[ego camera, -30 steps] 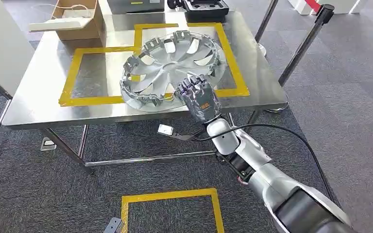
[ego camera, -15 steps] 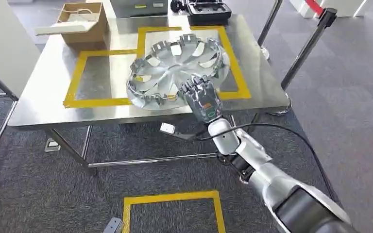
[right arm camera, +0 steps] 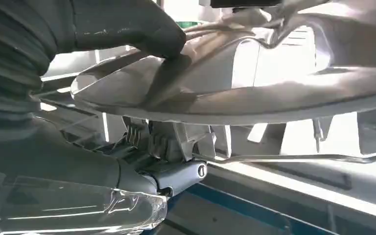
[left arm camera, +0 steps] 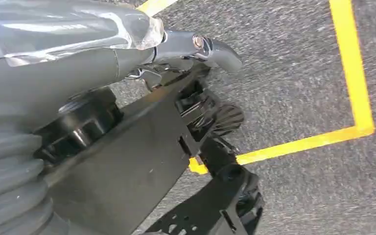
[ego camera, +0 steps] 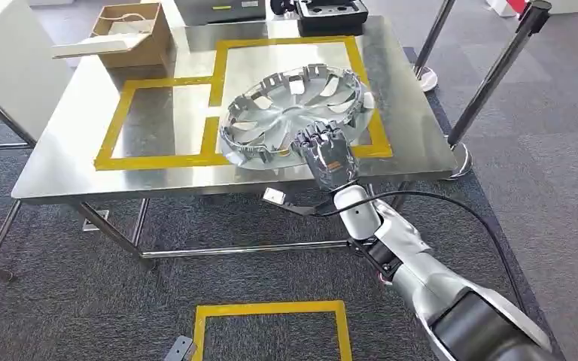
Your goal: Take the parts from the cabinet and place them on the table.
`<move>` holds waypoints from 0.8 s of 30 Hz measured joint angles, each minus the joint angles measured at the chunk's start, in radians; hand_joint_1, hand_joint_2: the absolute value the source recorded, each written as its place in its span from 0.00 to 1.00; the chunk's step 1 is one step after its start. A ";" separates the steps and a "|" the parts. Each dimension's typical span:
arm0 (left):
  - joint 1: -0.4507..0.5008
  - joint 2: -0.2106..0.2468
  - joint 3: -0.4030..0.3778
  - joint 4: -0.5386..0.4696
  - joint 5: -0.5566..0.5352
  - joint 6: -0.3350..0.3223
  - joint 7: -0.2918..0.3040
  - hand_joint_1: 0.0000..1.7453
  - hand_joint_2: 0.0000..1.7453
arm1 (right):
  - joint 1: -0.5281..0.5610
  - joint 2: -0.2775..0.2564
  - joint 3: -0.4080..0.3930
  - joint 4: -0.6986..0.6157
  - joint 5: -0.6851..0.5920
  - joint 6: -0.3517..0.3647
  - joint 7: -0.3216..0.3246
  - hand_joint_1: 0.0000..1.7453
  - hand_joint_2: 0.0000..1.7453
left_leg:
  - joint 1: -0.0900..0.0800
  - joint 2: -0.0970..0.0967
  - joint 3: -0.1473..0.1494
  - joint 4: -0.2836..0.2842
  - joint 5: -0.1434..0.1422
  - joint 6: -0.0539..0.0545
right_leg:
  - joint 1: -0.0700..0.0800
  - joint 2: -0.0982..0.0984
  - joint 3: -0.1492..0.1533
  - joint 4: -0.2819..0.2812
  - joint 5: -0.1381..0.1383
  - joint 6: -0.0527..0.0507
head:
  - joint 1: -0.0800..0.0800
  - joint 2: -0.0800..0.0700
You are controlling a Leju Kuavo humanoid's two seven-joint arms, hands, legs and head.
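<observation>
The right hand's fingers (ego camera: pixel 317 138) were closed over the near rim of the silver wheel cover (ego camera: pixel 293 113), with the thumb (right arm camera: pixel 127 27) pressed on its rim on the other side. The right hand (ego camera: pixel 327 156) held the wheel cover tilted, its near edge raised, over the yellow tape squares (ego camera: pixel 222 71) by the tabletop's (ego camera: pixel 68 169) front edge. A cardboard box (ego camera: pixel 128 34) sat at the far left corner. The left hand (left arm camera: pixel 39 98) hung over the floor; whether its fingers were spread or curled could not be told.
</observation>
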 joint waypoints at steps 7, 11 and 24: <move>0.002 0.002 -0.002 0.000 0.000 0.003 0.001 0.00 1.00 | 0.011 0.001 -0.013 0.000 0.000 0.000 0.005 1.00 1.00 | 0.000 0.006 -0.042 -0.055 0.115 0.005 | 0.004 0.000 0.055 -0.001 -0.046 0.004 | 0.000 0.000; 0.006 0.002 -0.001 0.000 0.007 0.007 0.002 0.00 1.00 | 0.014 -0.004 -0.057 0.000 -0.016 0.000 0.047 1.00 1.00 | -0.015 0.009 -0.010 -0.108 0.087 0.030 | 0.008 -0.003 0.073 -0.005 -0.058 0.036 | -0.001 0.000; 0.015 0.003 0.003 0.001 0.016 0.009 -0.014 0.00 1.00 | 0.055 -0.073 -0.197 0.029 -0.043 0.000 0.074 1.00 1.00 | -0.041 -0.019 0.086 -0.118 0.017 0.068 | 0.042 -0.006 -0.049 0.002 0.022 -0.007 | -0.002 0.000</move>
